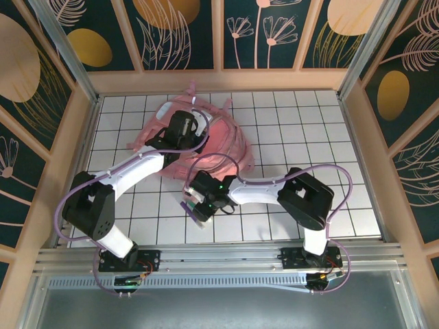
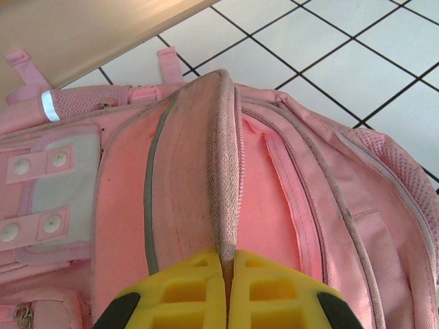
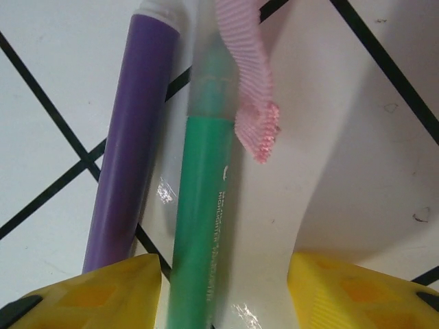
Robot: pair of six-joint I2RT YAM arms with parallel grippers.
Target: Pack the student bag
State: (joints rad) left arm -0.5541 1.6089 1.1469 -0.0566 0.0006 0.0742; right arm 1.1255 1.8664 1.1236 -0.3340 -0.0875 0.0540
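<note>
The student bag (image 1: 223, 147), big and pink, lies at the back middle of the tiled table. My left gripper (image 1: 184, 127) rests on top of it. In the left wrist view the left gripper (image 2: 228, 274) is shut on a raised ridge of the student bag (image 2: 274, 178) edged with woven tape. My right gripper (image 1: 197, 209) hovers low over the table in front of the bag. Seen from the wrist, the right gripper (image 3: 223, 274) is open, astride a green highlighter (image 3: 206, 205) that lies close to its left finger. A purple marker (image 3: 130, 157) lies just outside that finger.
A loose pink strap end (image 3: 252, 96) from the bag hangs over the highlighter's cap. White tiled table (image 1: 309, 130) stretches right of the bag. Wooden walls (image 1: 219, 81) enclose the back and both sides.
</note>
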